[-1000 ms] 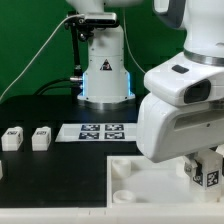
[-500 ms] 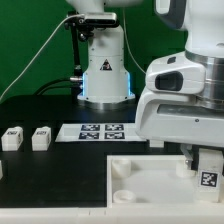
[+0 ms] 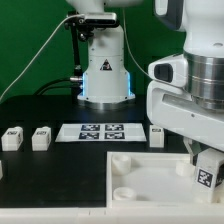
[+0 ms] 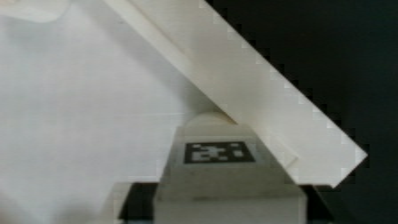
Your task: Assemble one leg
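Observation:
My gripper (image 3: 206, 160) is shut on a leg (image 3: 205, 175), a small white block with a black-and-white tag, at the exterior view's lower right. It holds the leg over the right part of the big white panel (image 3: 140, 172). In the wrist view the leg (image 4: 217, 165) sits between my two dark fingers (image 4: 146, 200), with the gripper (image 4: 222, 208) around its near end. The panel's flat face (image 4: 80, 100) and its raised edge lie below it. Whether the leg touches the panel I cannot tell.
Two more legs (image 3: 11, 138) (image 3: 41, 138) stand at the exterior view's left. A third small white block (image 3: 157, 131) lies beside the marker board (image 3: 98, 131). The robot's base (image 3: 104, 70) stands behind. The arm's big white housing (image 3: 185, 100) hides the right side.
The arm has moved toward the exterior view's right with the leg still held. More of the panel and the small block by the marker board now show.

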Tool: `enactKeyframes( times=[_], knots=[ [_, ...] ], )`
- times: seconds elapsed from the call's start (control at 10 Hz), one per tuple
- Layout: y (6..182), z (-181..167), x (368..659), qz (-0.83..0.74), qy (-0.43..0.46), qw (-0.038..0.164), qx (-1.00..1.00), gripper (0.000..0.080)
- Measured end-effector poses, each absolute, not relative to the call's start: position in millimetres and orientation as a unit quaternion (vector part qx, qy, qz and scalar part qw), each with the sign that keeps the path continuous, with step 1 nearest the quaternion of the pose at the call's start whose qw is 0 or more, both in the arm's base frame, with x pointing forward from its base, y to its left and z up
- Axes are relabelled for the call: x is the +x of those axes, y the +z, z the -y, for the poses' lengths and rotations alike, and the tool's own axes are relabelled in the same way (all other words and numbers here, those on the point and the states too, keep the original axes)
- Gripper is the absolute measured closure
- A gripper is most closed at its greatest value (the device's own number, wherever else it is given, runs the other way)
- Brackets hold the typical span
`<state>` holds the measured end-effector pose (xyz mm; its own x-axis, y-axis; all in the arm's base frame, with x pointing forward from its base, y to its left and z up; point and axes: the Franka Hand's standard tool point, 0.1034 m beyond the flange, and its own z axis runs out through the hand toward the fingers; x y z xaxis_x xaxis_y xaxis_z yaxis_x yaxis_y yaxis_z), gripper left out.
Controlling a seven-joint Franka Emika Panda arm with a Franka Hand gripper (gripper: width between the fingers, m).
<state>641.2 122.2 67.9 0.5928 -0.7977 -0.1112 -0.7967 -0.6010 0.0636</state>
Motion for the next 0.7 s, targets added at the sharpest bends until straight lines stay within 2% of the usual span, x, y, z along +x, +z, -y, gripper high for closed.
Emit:
enactKeyframes(
  times=[0.2,0.3,0.4,0.5,0.6,0.7],
  knots=[
    [67.8,-121.9,641.4,0.451,-0.063,0.003,0.89,0.0509],
    [67.8,-122.1,641.4,0.443,-0.064,0.003,0.894,0.0394],
    [67.8,-122.3,641.4,0.442,-0.064,0.003,0.895,0.0223],
    [67.8,-122.0,641.4,0.426,-0.063,0.002,0.902,0.0223],
    [67.8,-121.2,641.6,0.362,-0.063,-0.001,0.93,0.0167],
    [67.7,-121.1,641.6,0.295,-0.062,-0.005,0.953,0.0155]
  ],
)
